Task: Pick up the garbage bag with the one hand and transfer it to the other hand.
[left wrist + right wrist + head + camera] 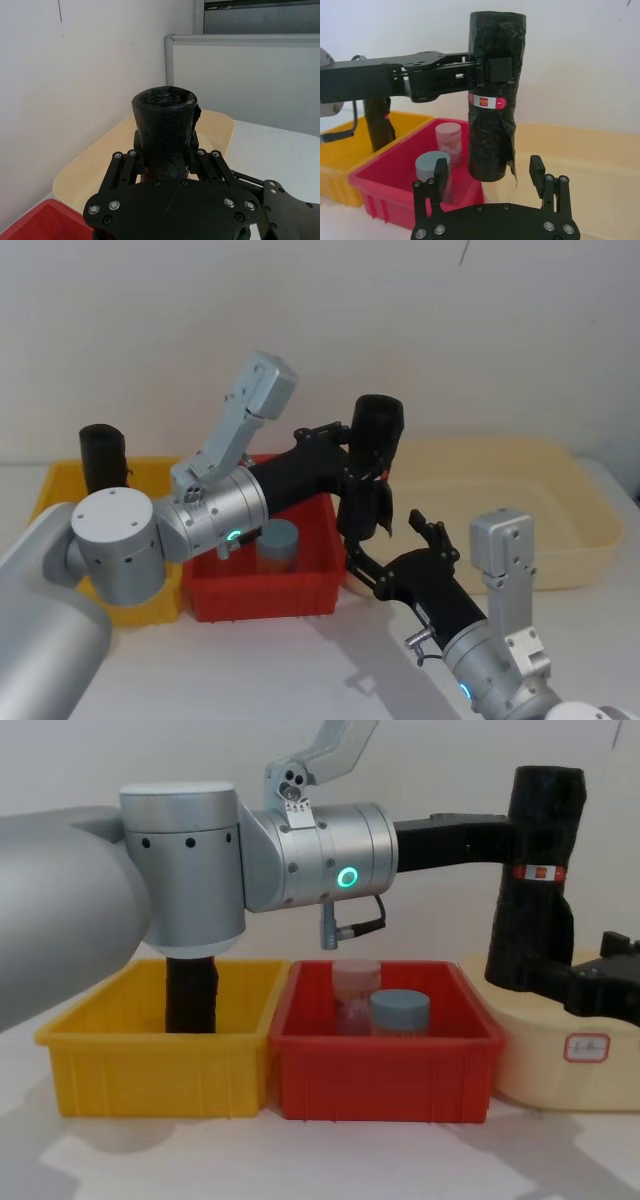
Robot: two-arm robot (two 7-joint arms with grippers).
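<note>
Right gripper (488, 172), fingers apart, flanks bottom of upright garbage bag (492, 135) | left gripper (165, 147) clamped on its upper half.

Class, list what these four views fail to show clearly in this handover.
Label band print on the garbage bag: too small, right wrist view.
Bag's lower end: left wrist view, hidden behind the left gripper.
Base of plain roll: chest view, behind the yellow bin wall.
Right gripper: chest view, cut off by the right edge.

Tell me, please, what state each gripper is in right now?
Left gripper: shut on the garbage bag, held upright in the air.
Right gripper: open, fingers flanking the bag's lower end.
</note>
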